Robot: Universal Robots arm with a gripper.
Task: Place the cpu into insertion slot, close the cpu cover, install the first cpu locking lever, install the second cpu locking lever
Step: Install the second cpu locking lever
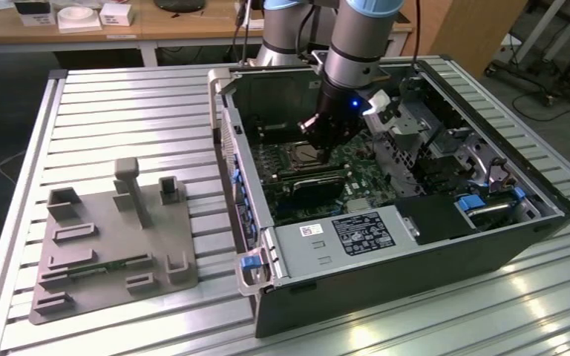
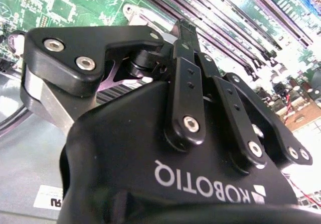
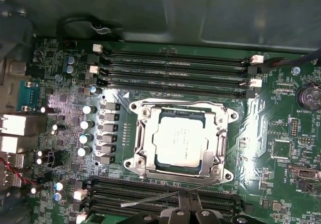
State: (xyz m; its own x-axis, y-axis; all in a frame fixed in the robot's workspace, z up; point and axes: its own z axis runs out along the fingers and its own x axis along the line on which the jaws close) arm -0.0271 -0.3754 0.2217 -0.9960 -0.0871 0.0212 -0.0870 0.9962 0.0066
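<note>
The slatted worktop (image 1: 116, 111) carries an open computer case (image 1: 384, 245) toward its far right corner and a grey fixture block (image 1: 107, 245) near its front left corner. My arm reaches down into the case, my claw (image 1: 323, 137) hanging just above the green board (image 3: 266, 128). My claw is together. The cpu (image 3: 179, 142) sits in the insertion slot (image 3: 159, 159), the cpu cover (image 3: 220, 133) lying flat around it.
</note>
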